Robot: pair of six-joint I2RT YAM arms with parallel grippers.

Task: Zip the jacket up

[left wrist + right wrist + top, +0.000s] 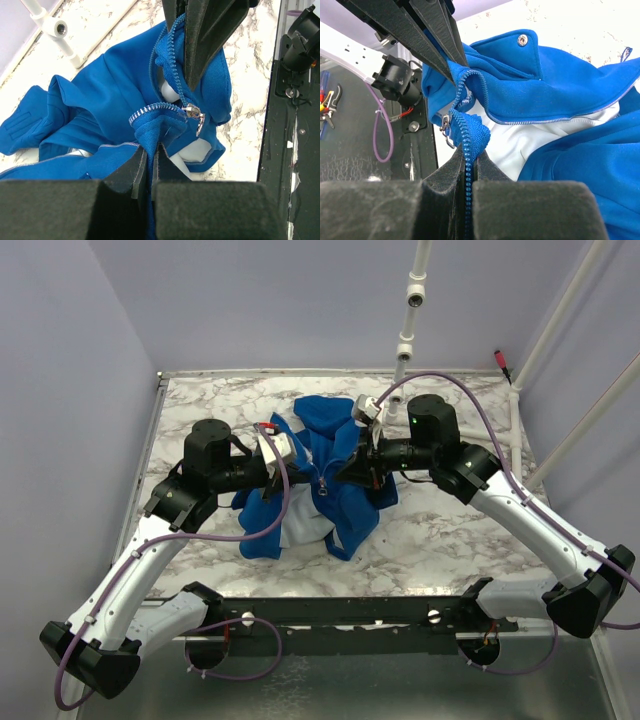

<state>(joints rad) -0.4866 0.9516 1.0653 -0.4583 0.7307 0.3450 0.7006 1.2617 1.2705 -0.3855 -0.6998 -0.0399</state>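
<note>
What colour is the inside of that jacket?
Pale grey-white lining inside the blue jacket; clearest in the right wrist view.

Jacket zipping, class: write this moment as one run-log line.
left gripper: shut on jacket zip edge | right gripper: shut on zip edge | slider: between grippers | front: open, lining showing

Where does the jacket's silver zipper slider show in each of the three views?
Top external: small, near the centre of the jacket, between the grippers.
Left wrist: the zipper slider sits right of centre, above the left pincer.
Right wrist: it hangs left of centre, above the right pincer.
Shared landmark: the pale lining beside the zipper.
</note>
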